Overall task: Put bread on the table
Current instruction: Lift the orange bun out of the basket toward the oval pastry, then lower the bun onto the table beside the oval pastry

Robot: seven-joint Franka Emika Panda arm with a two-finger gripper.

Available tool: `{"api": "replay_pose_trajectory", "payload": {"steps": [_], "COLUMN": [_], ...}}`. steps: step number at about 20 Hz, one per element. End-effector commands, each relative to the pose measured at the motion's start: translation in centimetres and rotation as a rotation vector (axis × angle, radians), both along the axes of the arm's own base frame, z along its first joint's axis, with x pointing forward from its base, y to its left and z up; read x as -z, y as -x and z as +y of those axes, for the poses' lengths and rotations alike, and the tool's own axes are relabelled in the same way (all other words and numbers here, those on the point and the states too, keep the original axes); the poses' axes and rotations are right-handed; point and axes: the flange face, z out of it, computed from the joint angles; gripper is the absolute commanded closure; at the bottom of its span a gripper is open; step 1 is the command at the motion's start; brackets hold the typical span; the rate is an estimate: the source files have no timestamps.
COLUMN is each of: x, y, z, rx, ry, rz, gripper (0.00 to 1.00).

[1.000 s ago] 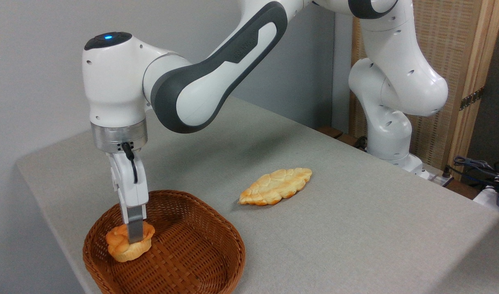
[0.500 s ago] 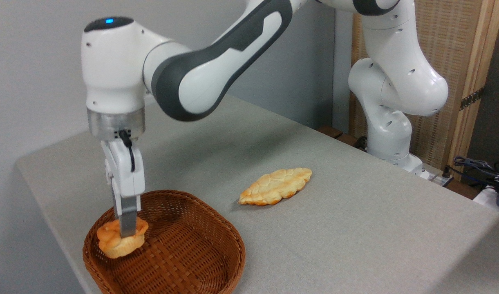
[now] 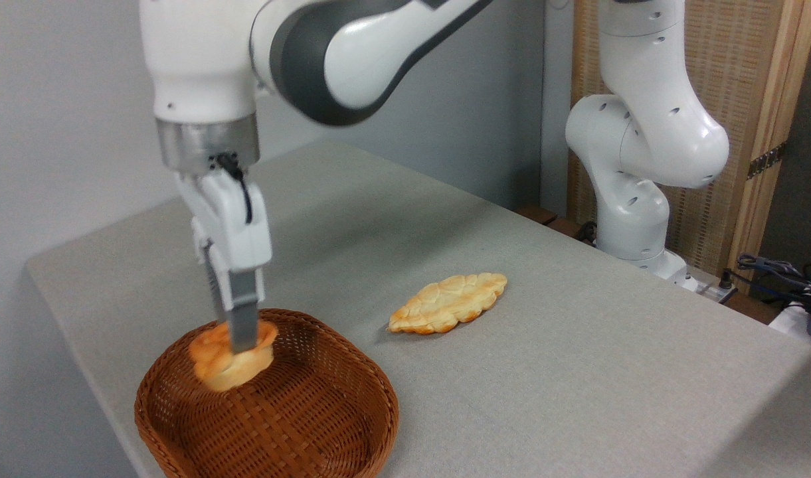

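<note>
Single fixed camera, mounted off the table's (image 3: pixel 578 372) near side, above surface height, angled downward and facing the back wall. Close range: the basket (image 3: pixel 299 425) is cropped at the bottom edge and the arm's elbow leaves the top. Arm base (image 3: pixel 634 226) stands at far right.

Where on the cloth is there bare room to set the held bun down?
The gripper holds the bread over the wicker basket. The table is bare right of the basket, in front of the flat loaf, and behind the basket toward the wall. Crowded only at the robot base.
</note>
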Motion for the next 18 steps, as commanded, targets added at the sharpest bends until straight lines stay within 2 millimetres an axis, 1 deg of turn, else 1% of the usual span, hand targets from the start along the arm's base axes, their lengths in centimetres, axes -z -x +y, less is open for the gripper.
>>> {"api": "replay_pose_trajectory", "payload": {"steps": [1, 3, 4, 6, 7, 8, 11, 12, 13, 14, 16, 17, 18], "x": [-2.7, -2.9, -2.6, -1.1, -0.6, -0.2, 1.1, 2.2, 3.1, 3.8, 4.8, 5.0, 5.2], "y": [4.0, 6.7, 8.2, 11.4, 12.6, 13.3, 14.0, 14.1, 14.3, 14.5, 14.8, 14.8, 14.8], "z": [0.6, 0.8, 0.9, 1.5, 2.5, 3.0, 3.4, 3.6, 3.7, 3.9, 4.0, 4.0, 4.1], "rx": [0.068, 0.092, 0.115, 0.215, 0.250, 0.273, 0.289, 0.322, 0.373, 0.418, 0.453, 0.456, 0.456], "ry": [-0.032, -0.044, -0.058, -0.087, -0.118, -0.144, -0.174, -0.212, -0.263, -0.300, -0.311, -0.310, -0.309], "rz": [0.073, 0.099, 0.115, 0.171, 0.193, 0.207, 0.237, 0.266, 0.292, 0.316, 0.342, 0.347, 0.351], "gripper": [0.49, 0.49, 0.49, 0.49, 0.47, 0.42, 0.41, 0.41, 0.39, 0.35, 0.31, 0.14, 0.00]}}
